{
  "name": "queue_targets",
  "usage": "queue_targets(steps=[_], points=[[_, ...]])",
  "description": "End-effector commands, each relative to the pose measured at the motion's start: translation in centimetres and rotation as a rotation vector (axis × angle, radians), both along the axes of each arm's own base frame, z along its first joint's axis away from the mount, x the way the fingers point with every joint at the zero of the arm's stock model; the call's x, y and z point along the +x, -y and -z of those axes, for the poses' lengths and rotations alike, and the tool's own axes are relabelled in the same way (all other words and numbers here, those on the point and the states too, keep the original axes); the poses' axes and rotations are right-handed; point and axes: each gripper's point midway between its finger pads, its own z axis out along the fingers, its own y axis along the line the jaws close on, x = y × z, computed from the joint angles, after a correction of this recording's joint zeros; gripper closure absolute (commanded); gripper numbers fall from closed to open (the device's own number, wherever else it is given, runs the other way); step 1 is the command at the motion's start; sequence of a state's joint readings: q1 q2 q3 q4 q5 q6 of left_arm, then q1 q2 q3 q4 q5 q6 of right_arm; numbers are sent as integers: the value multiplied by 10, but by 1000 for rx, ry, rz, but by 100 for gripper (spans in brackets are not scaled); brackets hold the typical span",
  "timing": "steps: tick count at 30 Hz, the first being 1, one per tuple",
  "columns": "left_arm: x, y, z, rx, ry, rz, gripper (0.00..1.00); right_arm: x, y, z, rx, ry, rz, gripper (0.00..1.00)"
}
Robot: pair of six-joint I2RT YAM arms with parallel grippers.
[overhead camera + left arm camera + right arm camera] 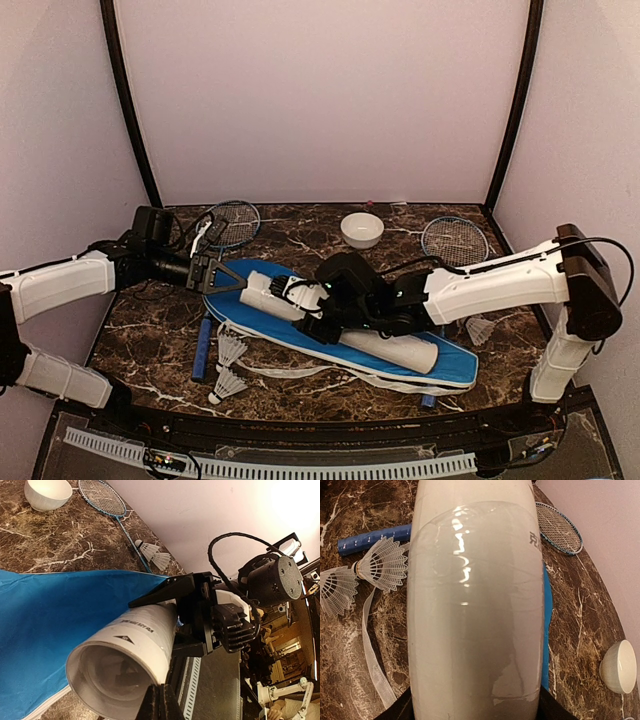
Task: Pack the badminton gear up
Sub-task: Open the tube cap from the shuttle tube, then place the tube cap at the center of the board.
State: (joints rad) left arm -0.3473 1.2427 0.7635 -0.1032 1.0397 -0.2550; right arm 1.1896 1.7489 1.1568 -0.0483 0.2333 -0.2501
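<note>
Clamping the tube [400, 350] nearer its open end, the right jaws sit one finger on each side of it. In the right wrist view the tube [475, 605] fills the gap between them.

Left jaws clenched, tips right at the rim of the tube's open left end. Can't tell if they pinch the rim.

Tube: long, white, glossy, with small dark print. It is held slantwise above the cover [455, 368], open end up-left. The left wrist view looks into its mouth [117, 677], but the inside is dim and I can't tell what it holds.

Cover: long, blue, white-trimmed, flat on the table [300, 235] across the middle. A white mesh strap [290, 372] trails off its near edge.

Left racket [235, 222] lies far left by the wall, thin blue frame. Right racket [455, 240] lies far right. The bowl [361, 229] stands between them, small and white.

A blue handle [203, 345] lies on the table just beside the cover's left edge. Two shuttlecocks [232, 348] [228, 385] lie next to it, with white feathers. More shuttlecocks [159, 558] lie on the right, just beside the right racket's shaft.
</note>
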Motion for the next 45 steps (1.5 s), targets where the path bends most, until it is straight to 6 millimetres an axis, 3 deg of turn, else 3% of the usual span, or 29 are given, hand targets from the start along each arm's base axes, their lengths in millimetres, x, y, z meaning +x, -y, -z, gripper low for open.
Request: queue_targets(steps=[1, 13, 23, 34, 39, 45], points=[[7, -6, -12, -7, 44, -27, 100, -4, 20, 3, -23, -9, 39, 45], [2, -8, -19, -41, 44, -11, 100, -7, 30, -3, 4, -6, 55, 45], [-2, -6, -18, -64, 13, 17, 100, -10, 26, -12, 57, -21, 45, 45], [9, -14, -13, 17, 60, -60, 100, -9, 26, -15, 64, -11, 52, 45], [35, -40, 1, 158, 106, -258, 100, -9, 24, -16, 75, -14, 50, 45], [79, -117, 41, 384, 7, -615, 100, -8, 21, -18, 84, -15, 45, 45]])
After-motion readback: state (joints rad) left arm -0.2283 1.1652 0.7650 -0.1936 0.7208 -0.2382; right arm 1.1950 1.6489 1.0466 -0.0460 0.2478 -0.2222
